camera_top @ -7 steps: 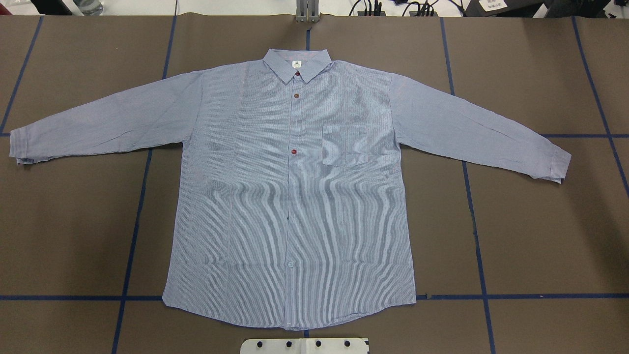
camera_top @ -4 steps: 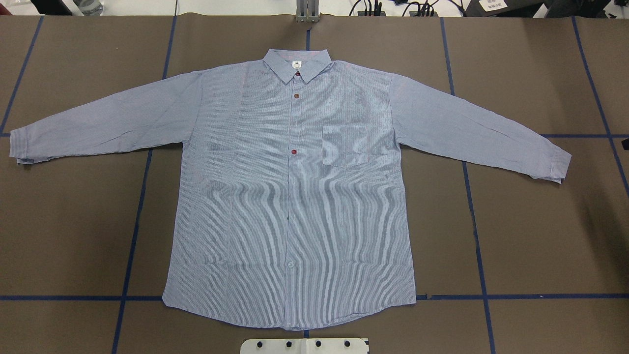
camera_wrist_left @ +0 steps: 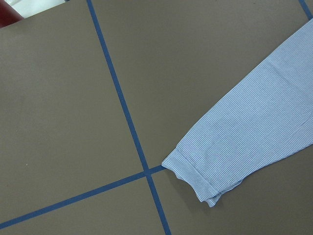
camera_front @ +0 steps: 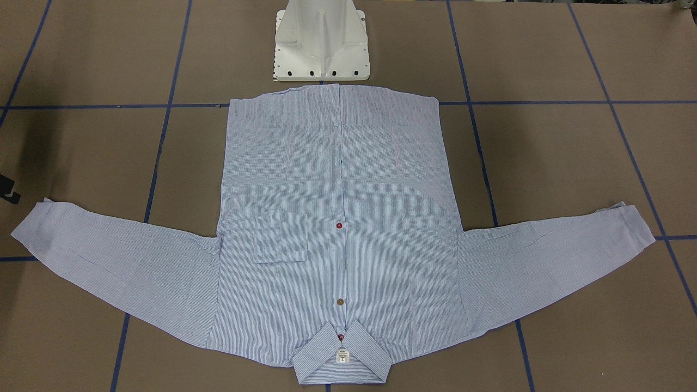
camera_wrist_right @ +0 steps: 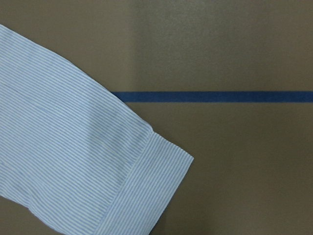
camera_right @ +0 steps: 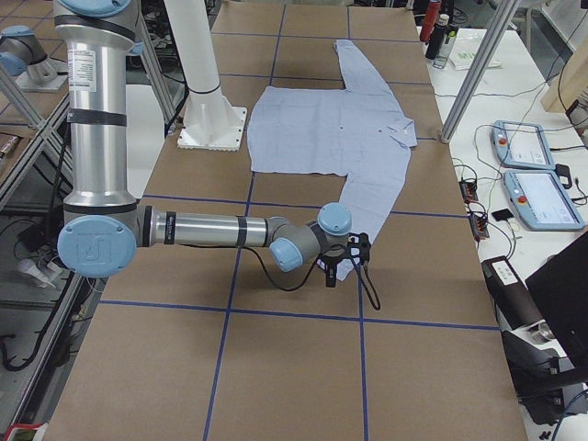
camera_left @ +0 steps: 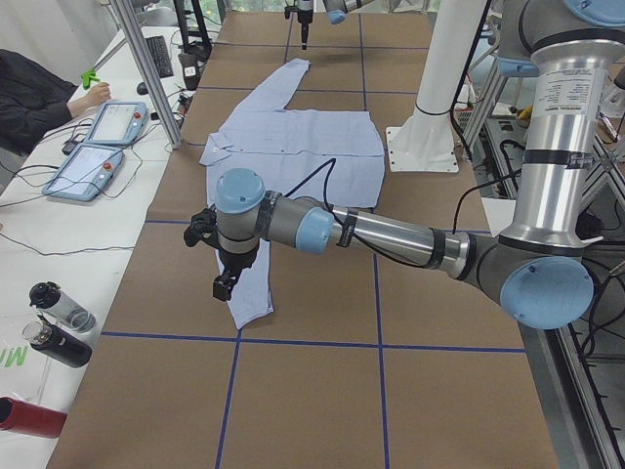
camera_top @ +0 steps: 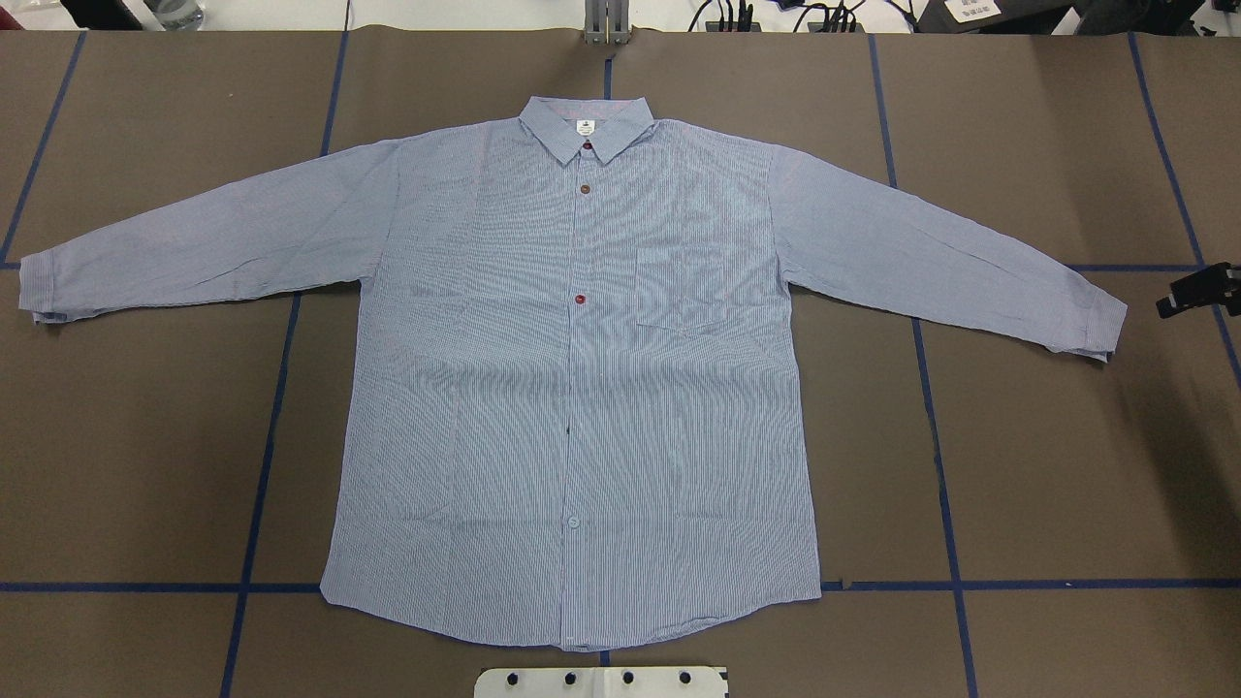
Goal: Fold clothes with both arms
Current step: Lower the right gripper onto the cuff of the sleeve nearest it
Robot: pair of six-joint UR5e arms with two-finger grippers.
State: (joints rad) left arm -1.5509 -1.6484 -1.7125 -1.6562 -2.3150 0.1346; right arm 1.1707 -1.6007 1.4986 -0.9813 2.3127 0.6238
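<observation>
Overhead, the shirt's [camera_top: 582, 388] cuff [camera_top: 1100, 328] lies near our right gripper [camera_top: 1188, 296], at 9 o'clock; we cannot tell its opening.

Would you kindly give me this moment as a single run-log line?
fold: not started | shirt: flat, unfolded | left pincer: by left-side cuff, state unclear | right pincer: by right-side cuff, state unclear

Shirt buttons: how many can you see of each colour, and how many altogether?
Red buttons: 2
Brown button: 1
Pale blue button: 1
Total: 4 visible
</observation>
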